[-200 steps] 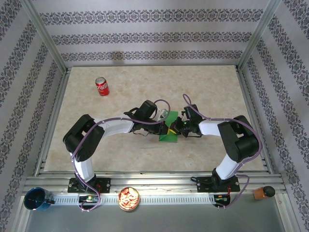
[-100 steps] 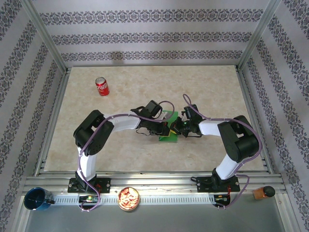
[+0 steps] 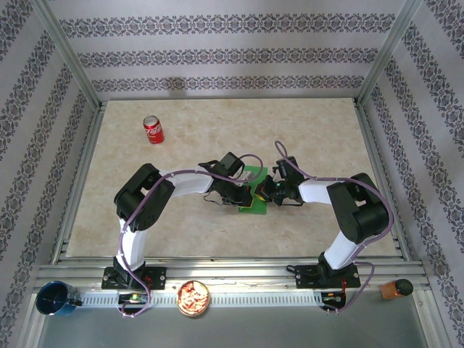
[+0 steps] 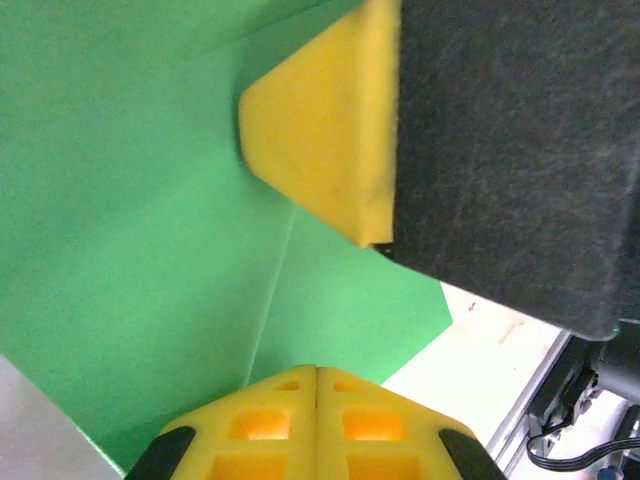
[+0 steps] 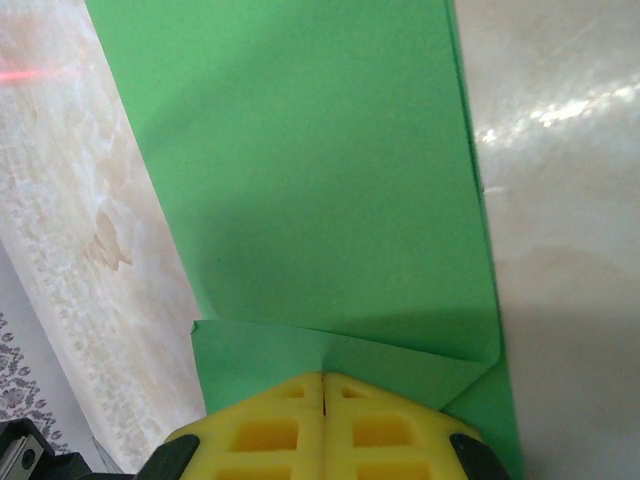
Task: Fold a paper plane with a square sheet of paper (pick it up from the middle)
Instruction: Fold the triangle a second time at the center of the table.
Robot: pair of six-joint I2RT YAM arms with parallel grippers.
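Bent in low from both sides, wrists nearly meeting. Pinched fully together on left end effector (image 3: 247, 194) and right end effector (image 3: 263, 193), tips down on thin, smooth, creased bright green square sheet of paper (image 3: 254, 173), lying mid glossy marbled beige table (image 3: 181, 123).

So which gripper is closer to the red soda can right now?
Left. The left gripper is on the can-side half of the green paper; the right gripper is on its opposite half, farther from the red soda can.

Folded green paper (image 3: 254, 190) mid-table
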